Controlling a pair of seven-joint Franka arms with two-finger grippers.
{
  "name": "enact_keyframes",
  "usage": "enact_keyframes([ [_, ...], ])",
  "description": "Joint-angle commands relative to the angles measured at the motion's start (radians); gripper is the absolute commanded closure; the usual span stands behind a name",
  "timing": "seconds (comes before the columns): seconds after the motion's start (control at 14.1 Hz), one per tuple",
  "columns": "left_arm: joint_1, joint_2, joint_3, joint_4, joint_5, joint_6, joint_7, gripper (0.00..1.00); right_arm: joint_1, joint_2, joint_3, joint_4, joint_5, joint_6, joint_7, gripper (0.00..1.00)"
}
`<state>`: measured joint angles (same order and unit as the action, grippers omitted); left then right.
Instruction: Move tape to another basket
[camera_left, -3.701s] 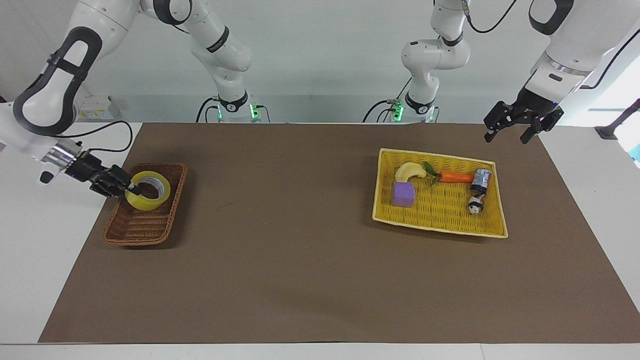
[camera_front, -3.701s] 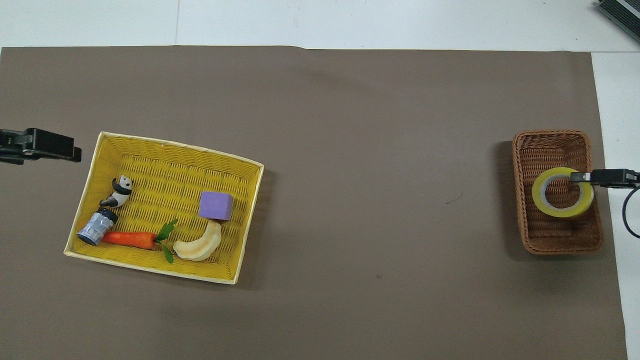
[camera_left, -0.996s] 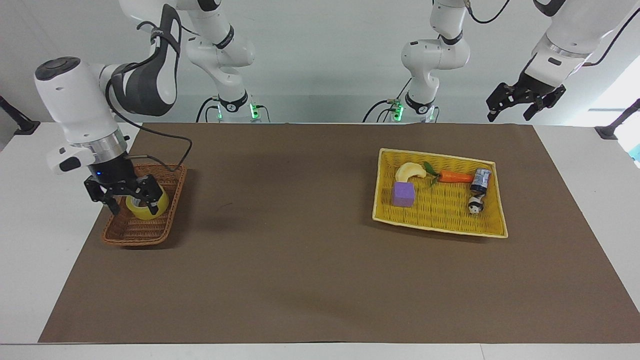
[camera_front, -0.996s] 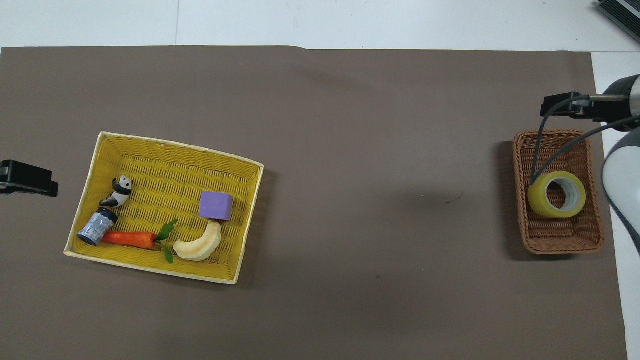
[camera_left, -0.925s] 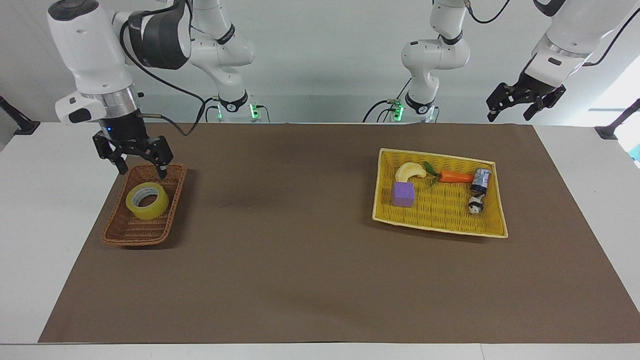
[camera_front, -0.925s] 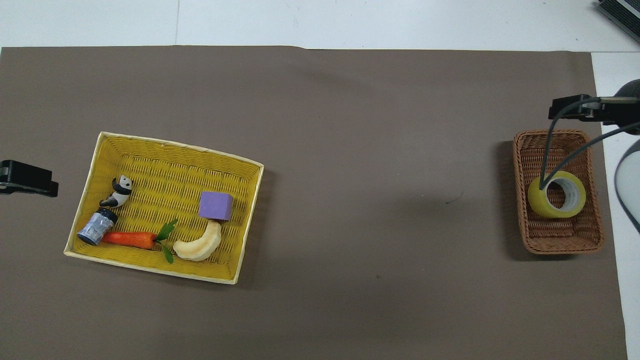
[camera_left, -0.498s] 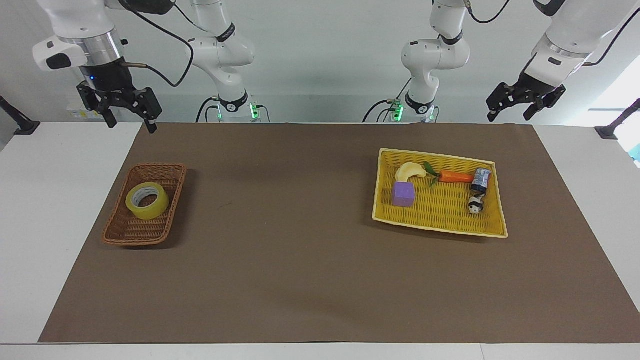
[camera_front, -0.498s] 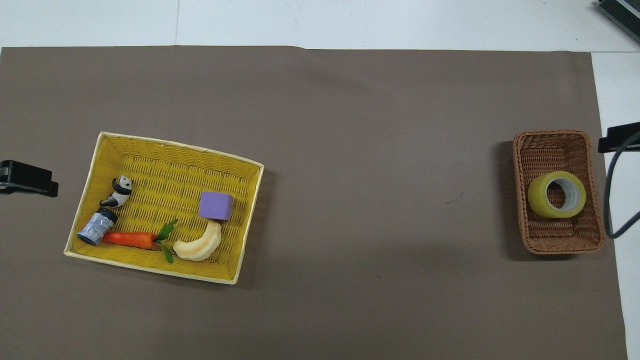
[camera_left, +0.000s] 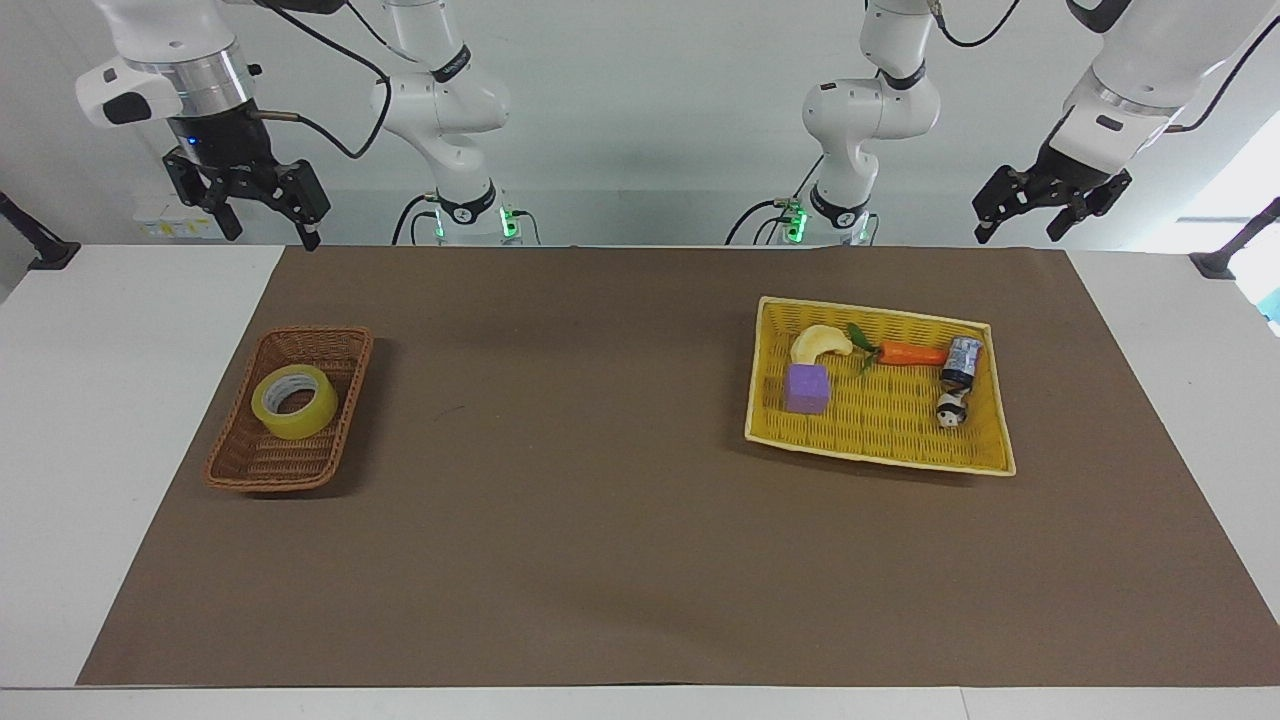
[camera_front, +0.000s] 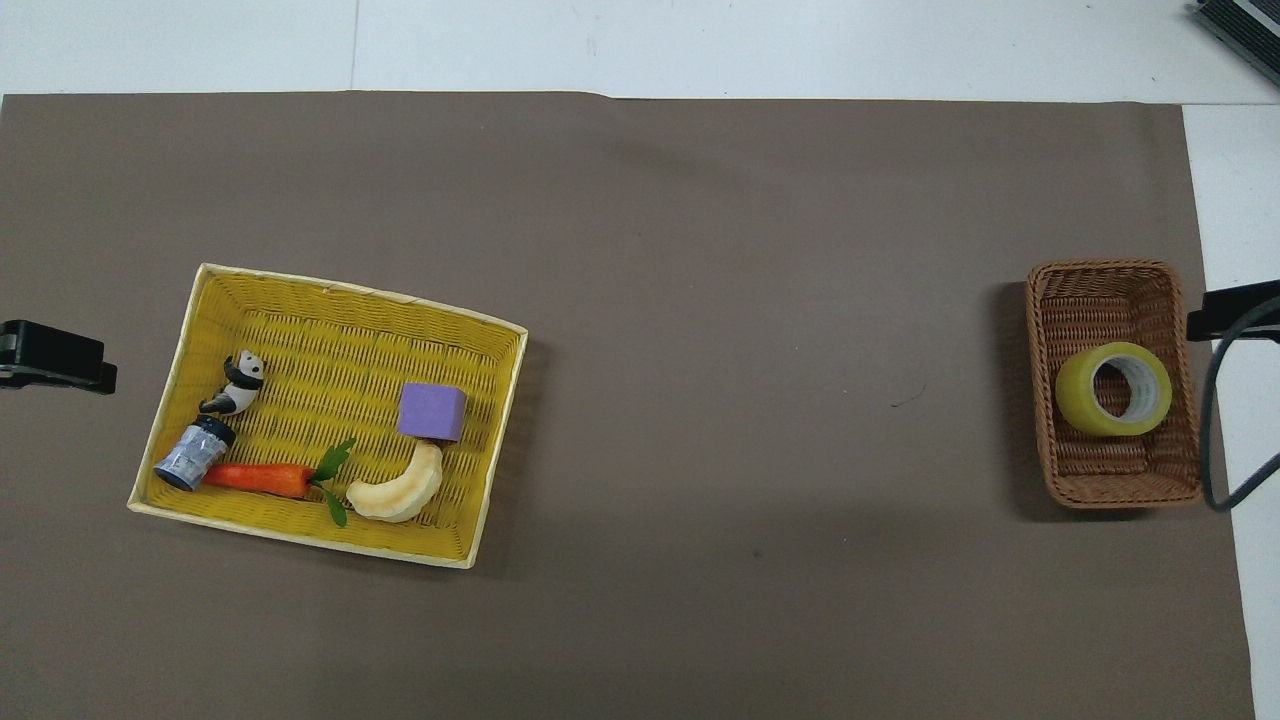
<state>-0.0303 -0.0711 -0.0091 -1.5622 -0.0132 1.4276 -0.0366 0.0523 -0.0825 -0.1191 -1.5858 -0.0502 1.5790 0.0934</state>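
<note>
Right gripper (camera_left: 273, 235) raised, spread wide, empty; left gripper (camera_left: 1018, 232) likewise; tape (camera_left: 294, 401) in basket (camera_left: 250, 462).

tape (camera_left: 294, 401): yellow roll, tilted | in brown wicker basket (camera_left: 262, 465), right arm's end

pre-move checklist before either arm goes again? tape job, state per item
1. tape in the brown wicker basket: ok.
2. Tape free of any grip: ok.
3. right gripper open, raised at its own end of the table: ok.
4. left gripper open, raised at its own end, waiting: ok.
5. yellow basket holds only toys, no tape: ok.
6. Tape lying fully flat: cannot tell.
</note>
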Motion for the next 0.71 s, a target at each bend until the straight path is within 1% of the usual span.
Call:
enact_keyframes([
  [0.0, 0.010, -0.003, -0.008, 0.005, 0.013, 0.002, -0.005, 0.00, -0.008, -0.023, 0.004, -0.019, 0.001, -0.040, -0.048, 0.00],
  [0.64, 0.012, -0.004, -0.008, 0.005, 0.013, 0.002, -0.005, 0.00, -0.006, -0.020, 0.010, -0.014, 0.009, -0.042, -0.054, 0.00],
])
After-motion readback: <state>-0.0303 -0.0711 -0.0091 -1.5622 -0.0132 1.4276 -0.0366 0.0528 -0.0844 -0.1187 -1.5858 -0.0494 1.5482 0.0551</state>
